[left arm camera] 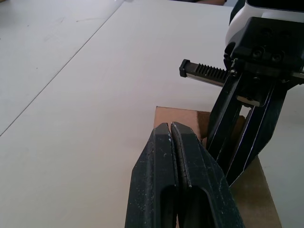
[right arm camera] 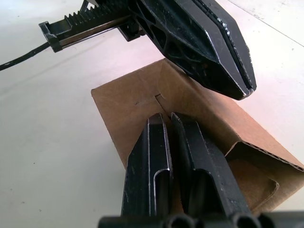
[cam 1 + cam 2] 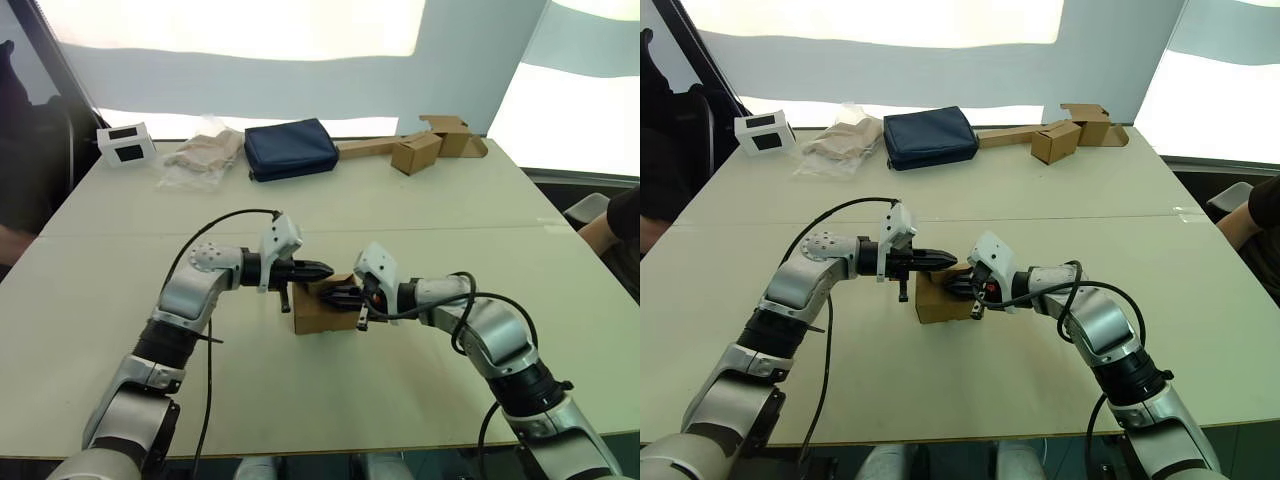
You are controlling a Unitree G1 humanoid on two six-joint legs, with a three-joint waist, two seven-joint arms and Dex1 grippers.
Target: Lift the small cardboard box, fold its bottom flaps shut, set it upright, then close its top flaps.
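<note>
Right wrist view: corrugated brown small cardboard box [image 2: 142,102]; left gripper [image 2: 244,88] and right gripper [image 2: 166,118] fingers both clenched.

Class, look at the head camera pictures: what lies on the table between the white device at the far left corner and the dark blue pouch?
A clear plastic bag with tan contents lies between the white device and the dark blue pouch, as the left eye view shows.

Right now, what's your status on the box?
Left gripper jaws shut, tip over the box top. Right gripper jaws shut, pressing on the top flaps. Small plain brown cardboard box on the table. Nothing in the way.
</note>
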